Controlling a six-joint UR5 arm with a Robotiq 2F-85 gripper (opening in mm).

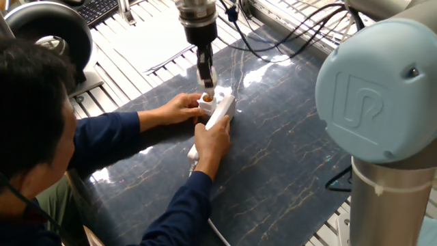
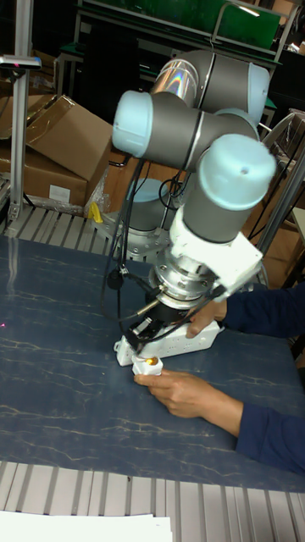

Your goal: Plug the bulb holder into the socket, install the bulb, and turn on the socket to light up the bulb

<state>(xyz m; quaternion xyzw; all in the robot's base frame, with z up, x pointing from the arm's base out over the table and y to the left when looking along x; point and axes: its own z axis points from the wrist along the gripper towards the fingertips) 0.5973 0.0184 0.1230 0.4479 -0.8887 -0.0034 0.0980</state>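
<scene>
2 hands (image 1: 213, 142) crowd the socket (image 1: 220, 113) and bulb holder (image 1: 207, 102); pincer (image 1: 207, 83) state unclear

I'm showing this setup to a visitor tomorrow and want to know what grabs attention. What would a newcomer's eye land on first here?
Probably the person's two hands at the middle of the dark marbled table, steadying the socket while the gripper hangs just above the bulb holder, whose orange opening shows. Next, the big pale-blue arm joint filling the right foreground of the fixed view.
</scene>
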